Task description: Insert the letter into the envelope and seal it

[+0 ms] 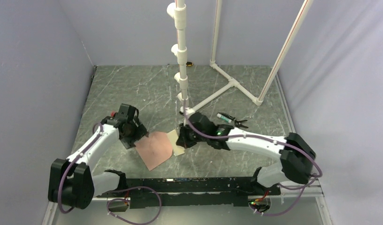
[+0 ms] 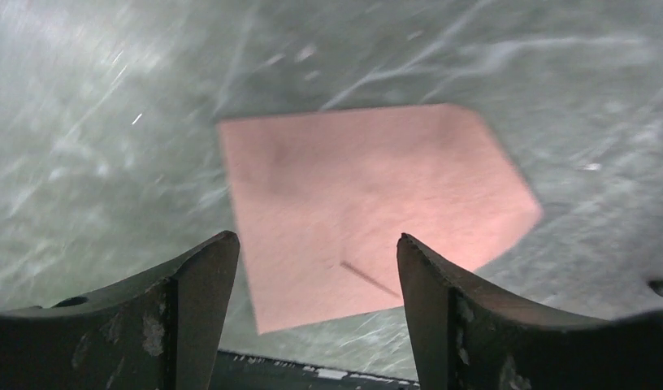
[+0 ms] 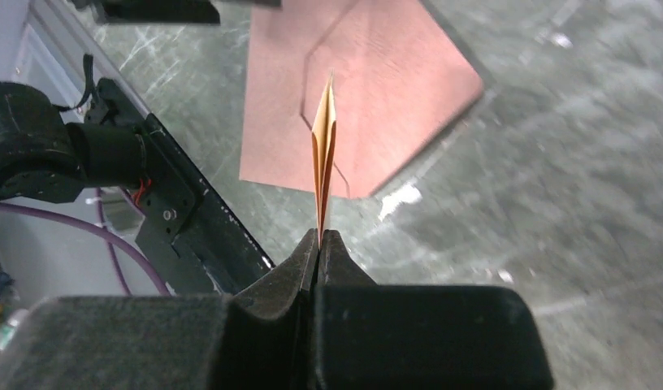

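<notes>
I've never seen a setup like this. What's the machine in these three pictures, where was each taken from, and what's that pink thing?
It's two robot arms bolted at the near edge of a table. The wide picture looks down from above and behind them; the other two come from a camera on each wrist, so each shows its own fingers. The pink thing is an envelope lying flat on it. The right gripper is pinched shut on a folded tan letter, close by the envelope. The left gripper is open and empty, facing the envelope.

Overhead and close wrist views share the envelope (image 1: 153, 149)
</notes>
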You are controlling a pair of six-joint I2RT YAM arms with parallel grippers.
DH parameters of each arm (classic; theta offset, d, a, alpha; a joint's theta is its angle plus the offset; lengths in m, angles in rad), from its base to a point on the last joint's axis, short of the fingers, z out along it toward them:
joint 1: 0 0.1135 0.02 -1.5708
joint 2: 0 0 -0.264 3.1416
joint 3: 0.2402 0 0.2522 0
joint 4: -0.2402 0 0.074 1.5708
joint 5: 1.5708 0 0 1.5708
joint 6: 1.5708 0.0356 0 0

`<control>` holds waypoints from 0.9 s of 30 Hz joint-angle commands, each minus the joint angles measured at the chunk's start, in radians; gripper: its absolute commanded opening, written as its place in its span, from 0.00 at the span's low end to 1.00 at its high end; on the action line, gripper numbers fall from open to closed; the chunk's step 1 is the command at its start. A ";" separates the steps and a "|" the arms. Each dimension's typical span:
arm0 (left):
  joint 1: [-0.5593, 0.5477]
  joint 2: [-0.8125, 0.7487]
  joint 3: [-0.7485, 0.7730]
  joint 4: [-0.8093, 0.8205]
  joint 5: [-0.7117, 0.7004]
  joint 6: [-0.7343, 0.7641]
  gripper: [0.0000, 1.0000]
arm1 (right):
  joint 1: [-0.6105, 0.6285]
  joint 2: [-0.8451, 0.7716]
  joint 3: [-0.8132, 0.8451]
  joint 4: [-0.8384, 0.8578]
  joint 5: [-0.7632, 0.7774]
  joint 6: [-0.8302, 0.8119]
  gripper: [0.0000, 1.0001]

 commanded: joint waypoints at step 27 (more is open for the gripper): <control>0.059 -0.032 -0.217 -0.019 0.138 -0.125 0.60 | -0.005 0.469 0.181 0.204 -0.080 0.128 0.00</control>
